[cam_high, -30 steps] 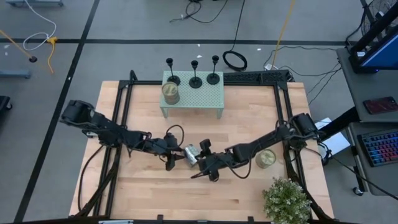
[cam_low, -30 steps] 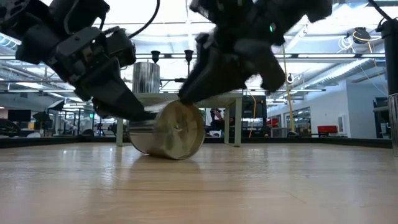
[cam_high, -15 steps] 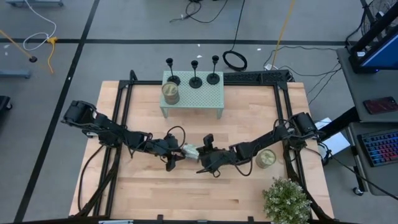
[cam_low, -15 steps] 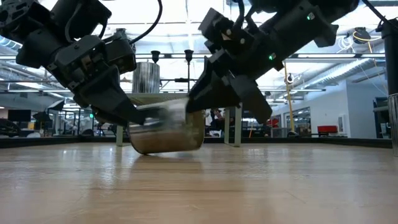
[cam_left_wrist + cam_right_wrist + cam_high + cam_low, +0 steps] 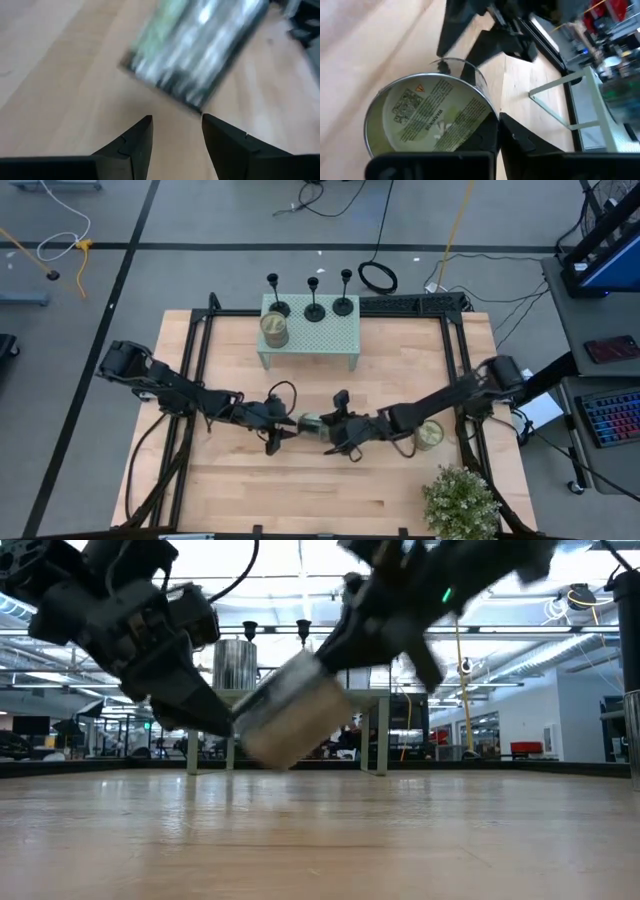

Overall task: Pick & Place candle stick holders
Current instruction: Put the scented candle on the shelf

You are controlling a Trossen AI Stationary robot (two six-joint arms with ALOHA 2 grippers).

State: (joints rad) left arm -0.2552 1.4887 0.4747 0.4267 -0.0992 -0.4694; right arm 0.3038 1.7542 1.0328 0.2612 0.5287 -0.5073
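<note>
High view: I find all three candle stick holders (image 5: 313,300) untouched on the far green stand (image 5: 335,338), while my right gripper (image 5: 327,427) clamps a tin (image 5: 311,423) mid-table and the left gripper (image 5: 283,435) stands narrowly parted beside it.

Tin (image 5: 292,723) I'm watching is motion-blurred in low and left wrist views; right gripper (image 5: 325,426) blurred too, its far finger hidden behind tin.

Greenish-gold tin (image 5: 292,722) — previously resting on the table (image 5: 320,840) between both grippers — now lifted clear and tilted, gripped by the right gripper (image 5: 327,427).
</note>
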